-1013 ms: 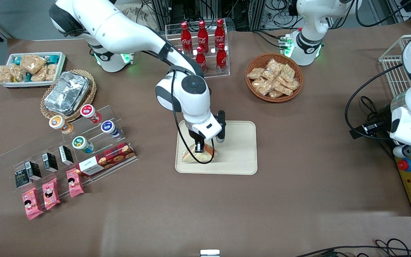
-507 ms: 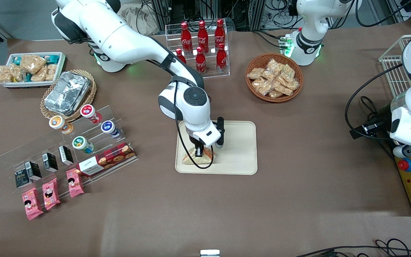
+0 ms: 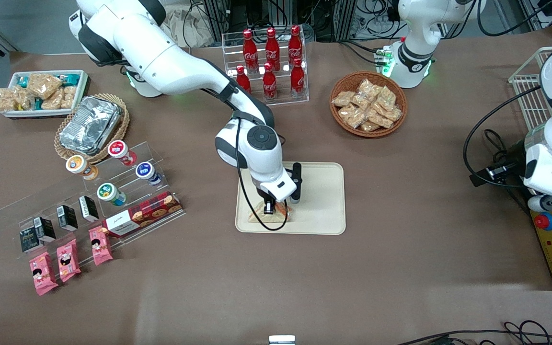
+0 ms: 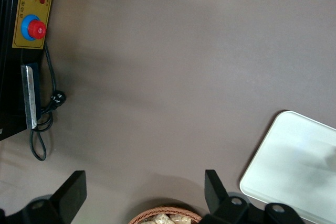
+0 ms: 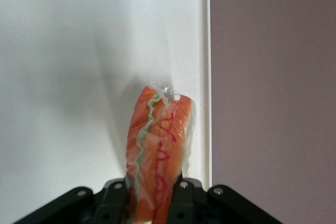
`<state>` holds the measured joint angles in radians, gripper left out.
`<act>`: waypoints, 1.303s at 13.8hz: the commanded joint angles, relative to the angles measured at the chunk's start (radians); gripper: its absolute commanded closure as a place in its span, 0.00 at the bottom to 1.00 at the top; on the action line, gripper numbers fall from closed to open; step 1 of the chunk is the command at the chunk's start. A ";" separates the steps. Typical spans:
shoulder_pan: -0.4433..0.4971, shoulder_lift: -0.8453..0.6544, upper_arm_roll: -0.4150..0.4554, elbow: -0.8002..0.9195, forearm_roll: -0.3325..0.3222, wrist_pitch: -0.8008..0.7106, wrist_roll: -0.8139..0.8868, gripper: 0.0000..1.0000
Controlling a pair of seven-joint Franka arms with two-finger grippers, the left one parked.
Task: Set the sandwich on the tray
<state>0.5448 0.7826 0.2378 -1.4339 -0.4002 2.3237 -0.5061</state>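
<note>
The sandwich [image 3: 271, 215] is a clear-wrapped wedge with tan bread and orange, green and red layers. It rests low on the cream-beige tray [image 3: 319, 201], at the tray's corner nearest the front camera toward the working arm's end. My gripper [image 3: 269, 209] is opening around the sandwich from above. In the right wrist view the sandwich [image 5: 157, 150] stands between the fingers [image 5: 181, 198], close to the tray's rim [image 5: 206, 77]. The tray's corner also shows in the left wrist view [image 4: 294, 171].
A wicker basket of snack packets [image 3: 368, 103] and a rack of red bottles [image 3: 270, 57] stand farther from the front camera. An acrylic stand with cups and boxes [image 3: 108, 191], a foil container [image 3: 89, 124] and a white snack bin [image 3: 41, 92] lie toward the working arm's end.
My gripper has come down with the sandwich and shifted slightly nearer the front camera; the sandwich now sits lower on the tray.
</note>
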 commanded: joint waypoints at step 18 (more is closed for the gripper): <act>-0.368 -0.506 -0.166 0.023 0.466 -0.624 0.142 0.00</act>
<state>0.2131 0.3321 0.0910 -1.3860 0.0221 1.7712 -0.4131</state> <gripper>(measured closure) 0.000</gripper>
